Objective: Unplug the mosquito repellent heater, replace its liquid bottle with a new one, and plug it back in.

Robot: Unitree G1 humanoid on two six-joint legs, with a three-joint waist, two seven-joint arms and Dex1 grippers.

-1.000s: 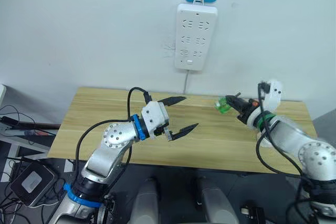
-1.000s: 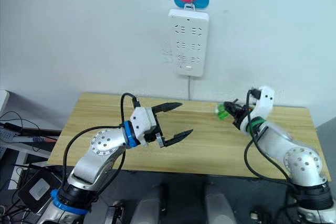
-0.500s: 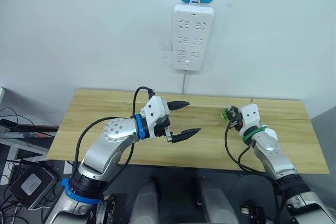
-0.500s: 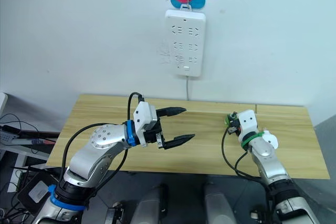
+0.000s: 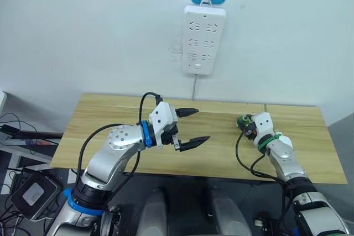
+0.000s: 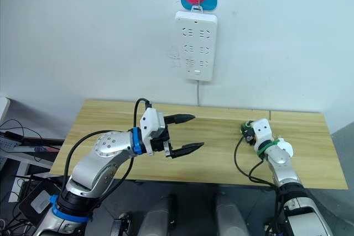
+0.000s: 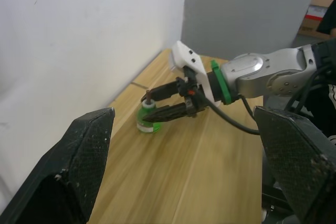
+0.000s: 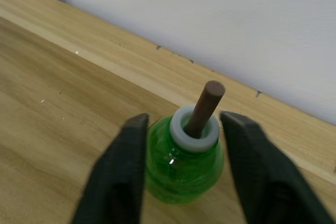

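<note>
Since a second ago the right gripper (image 7: 167,103) has swung down from mid-air and now lets go of the liquid bottle (image 8: 184,162) standing on the table (image 5: 110,115) at 3 o'clock, near the back edge. The left gripper (image 5: 191,126) hangs spread wide over open wood at centre. Power strip (image 5: 203,39) at 12 o'clock; no legible writing
</note>
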